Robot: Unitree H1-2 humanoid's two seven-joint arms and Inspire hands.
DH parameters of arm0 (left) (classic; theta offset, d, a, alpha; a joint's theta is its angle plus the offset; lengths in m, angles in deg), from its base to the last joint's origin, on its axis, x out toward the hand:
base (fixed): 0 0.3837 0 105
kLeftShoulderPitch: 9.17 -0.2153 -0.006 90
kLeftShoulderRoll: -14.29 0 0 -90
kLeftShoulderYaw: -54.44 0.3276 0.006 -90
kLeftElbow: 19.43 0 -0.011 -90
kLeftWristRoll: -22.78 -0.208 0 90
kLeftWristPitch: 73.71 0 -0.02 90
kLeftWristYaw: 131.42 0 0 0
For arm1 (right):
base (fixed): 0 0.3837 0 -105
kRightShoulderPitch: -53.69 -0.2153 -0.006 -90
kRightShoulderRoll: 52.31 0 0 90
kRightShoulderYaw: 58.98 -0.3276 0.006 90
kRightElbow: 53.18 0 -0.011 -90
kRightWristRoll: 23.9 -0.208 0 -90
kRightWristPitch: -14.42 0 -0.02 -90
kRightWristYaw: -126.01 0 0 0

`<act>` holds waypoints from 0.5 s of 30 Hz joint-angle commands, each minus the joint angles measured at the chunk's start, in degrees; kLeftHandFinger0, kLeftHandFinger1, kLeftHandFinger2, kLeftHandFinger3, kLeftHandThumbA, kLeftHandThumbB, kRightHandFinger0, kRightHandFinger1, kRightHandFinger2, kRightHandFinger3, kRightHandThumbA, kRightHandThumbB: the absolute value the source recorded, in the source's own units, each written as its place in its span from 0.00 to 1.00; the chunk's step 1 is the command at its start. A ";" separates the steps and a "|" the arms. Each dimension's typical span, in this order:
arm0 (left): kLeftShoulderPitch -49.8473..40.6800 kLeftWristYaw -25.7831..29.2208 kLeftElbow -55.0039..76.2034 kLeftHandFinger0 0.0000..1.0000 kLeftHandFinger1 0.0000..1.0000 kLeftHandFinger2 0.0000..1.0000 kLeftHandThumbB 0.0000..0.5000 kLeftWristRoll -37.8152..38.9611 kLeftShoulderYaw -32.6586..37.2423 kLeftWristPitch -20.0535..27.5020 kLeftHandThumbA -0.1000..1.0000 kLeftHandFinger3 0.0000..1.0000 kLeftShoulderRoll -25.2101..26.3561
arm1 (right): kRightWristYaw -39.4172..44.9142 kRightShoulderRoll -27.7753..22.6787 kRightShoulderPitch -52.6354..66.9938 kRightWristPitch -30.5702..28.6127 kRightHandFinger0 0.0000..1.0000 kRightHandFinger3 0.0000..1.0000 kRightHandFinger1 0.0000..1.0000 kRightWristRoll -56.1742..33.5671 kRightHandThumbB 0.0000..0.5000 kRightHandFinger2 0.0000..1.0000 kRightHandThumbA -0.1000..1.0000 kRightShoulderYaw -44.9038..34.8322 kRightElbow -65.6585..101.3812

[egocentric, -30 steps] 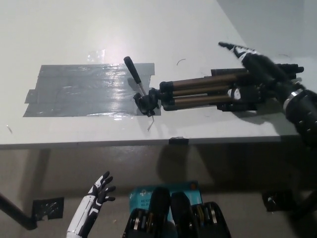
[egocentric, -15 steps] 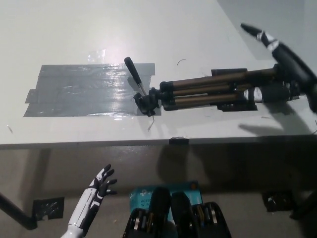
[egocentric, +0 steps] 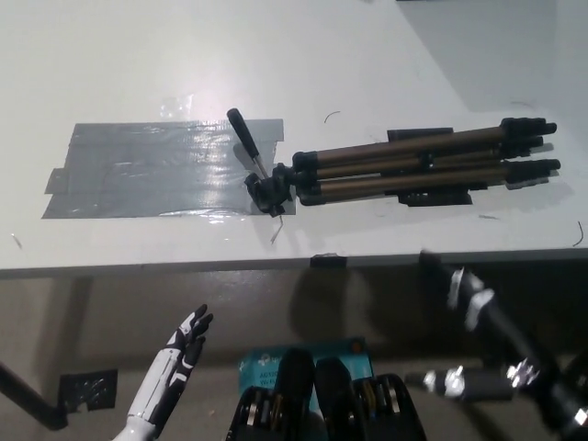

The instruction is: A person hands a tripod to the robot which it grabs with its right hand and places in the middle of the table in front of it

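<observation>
So the tripod (egocentric: 395,170) lies flat on the table (egocentric: 138,55), head on the grey tape (egocentric: 138,170), feet near the right edge. Right hand (egocentric: 469,294) hangs below the table, fingers spread, empty; left hand (egocentric: 184,344) rests low, open too. A stray arm swing could knock it off.

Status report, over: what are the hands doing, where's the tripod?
White left hand low at lower left, open, idle. Black right hand below table edge, open, empty. Bronze-and-black folded tripod flat on white table, head on grey tape patch. Nothing blocking.
</observation>
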 commanded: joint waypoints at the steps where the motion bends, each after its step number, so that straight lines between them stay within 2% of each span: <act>1: 0.22 1.63 2.47 1.00 1.00 1.00 0.73 -2.28 0.65 2.99 1.00 1.00 1.27 | 1.61 8.82 4.19 -0.79 1.00 1.00 1.00 -16.69 0.55 1.00 1.00 -3.52 -2.00; 2: -0.12 1.75 2.58 1.00 1.00 1.00 0.74 -2.08 0.52 2.99 1.00 1.00 1.57 | 1.81 9.43 4.20 -0.05 1.00 1.00 1.00 -15.89 0.49 1.00 1.00 -3.60 -3.37; 5: -0.50 2.41 2.50 1.00 1.00 1.00 0.75 -2.05 0.55 2.99 1.00 1.00 1.68 | 2.35 10.02 4.31 0.44 1.00 1.00 1.00 -14.33 0.46 1.00 1.00 -4.31 -5.80; 10: -1.44 1.64 3.17 1.00 1.00 1.00 0.71 -0.40 0.41 2.99 1.00 1.00 1.25 | 3.05 10.70 4.76 0.95 1.00 1.00 1.00 -13.40 0.43 1.00 1.00 -5.64 -6.96; 12: -1.99 1.34 3.44 1.00 1.00 1.00 0.65 0.07 0.71 2.99 1.00 1.00 1.27 | 2.94 10.55 5.19 1.85 1.00 1.00 1.00 -13.00 0.41 1.00 1.00 -5.70 -6.63; 14: -2.84 1.73 3.41 1.00 1.00 1.00 0.64 0.15 0.83 2.99 1.00 1.00 1.11 | 2.65 10.29 5.54 2.16 1.00 1.00 1.00 -11.40 0.34 1.00 1.00 -5.25 -6.50; 15: -3.17 1.84 3.46 1.00 1.00 1.00 0.64 0.24 0.81 2.99 1.00 1.00 1.04 | 2.62 10.19 5.61 2.11 1.00 1.00 1.00 -10.78 0.34 1.00 1.00 -5.02 -6.51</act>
